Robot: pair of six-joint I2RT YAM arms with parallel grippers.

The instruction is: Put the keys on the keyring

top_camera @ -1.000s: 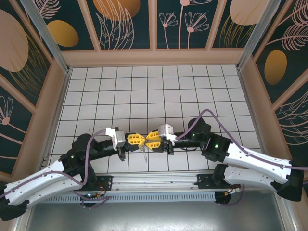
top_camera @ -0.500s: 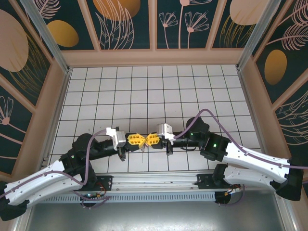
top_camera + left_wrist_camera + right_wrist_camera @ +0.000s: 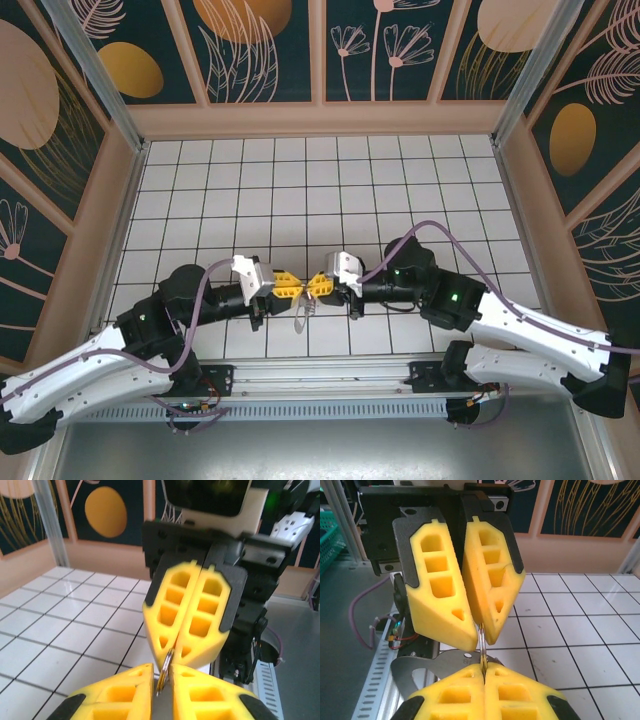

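Observation:
The keyring (image 3: 304, 312) hangs between my two yellow-fingered grippers, high over the tiled floor. My right gripper (image 3: 484, 667) is shut on its thin wire ring (image 3: 482, 640), and the grey oval loop (image 3: 435, 662) dangles below. Facing it tip to tip, my left gripper (image 3: 162, 674) has its jaws a little apart with the same wire ring (image 3: 167, 666) standing in the gap. From above, the left gripper (image 3: 291, 285) and the right gripper (image 3: 317, 287) almost touch. The keys are out of view.
A white tiled floor (image 3: 320, 190) stretches away from the grippers to the patterned back wall (image 3: 320, 60). A metal rail (image 3: 320, 380) runs along the front edge in front of the hanging loop. Wooden side walls (image 3: 120, 220) close the space left and right.
The left arm has kept its fingertips up against the right gripper's. The left jaws have parted slightly. The right gripper has closed on the wire ring.

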